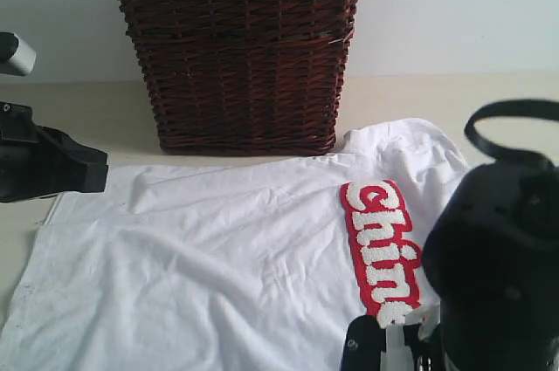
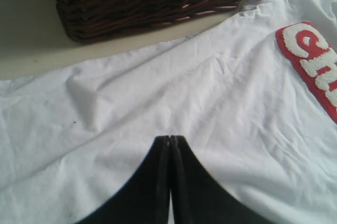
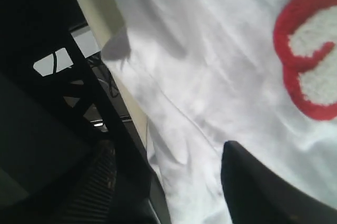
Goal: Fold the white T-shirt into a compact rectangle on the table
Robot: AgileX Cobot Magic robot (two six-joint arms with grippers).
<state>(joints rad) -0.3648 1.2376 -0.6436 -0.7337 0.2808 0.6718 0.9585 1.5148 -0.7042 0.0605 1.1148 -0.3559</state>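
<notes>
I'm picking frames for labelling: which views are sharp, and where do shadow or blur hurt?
Exterior view: even soft light, white T-shirt readable, but the right arm is a dark, blurry mass. Left wrist view: fairly sharp; the shut left end effector casts a soft shadow on the cloth. Right wrist view: very close, red lettering out of focus, half the picture dark.

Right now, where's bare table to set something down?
Bare table left of the wicker basket, behind the white T-shirt; another strip right of the basket. Foreground is all shirt; right arm crowds its lettered end.
</notes>
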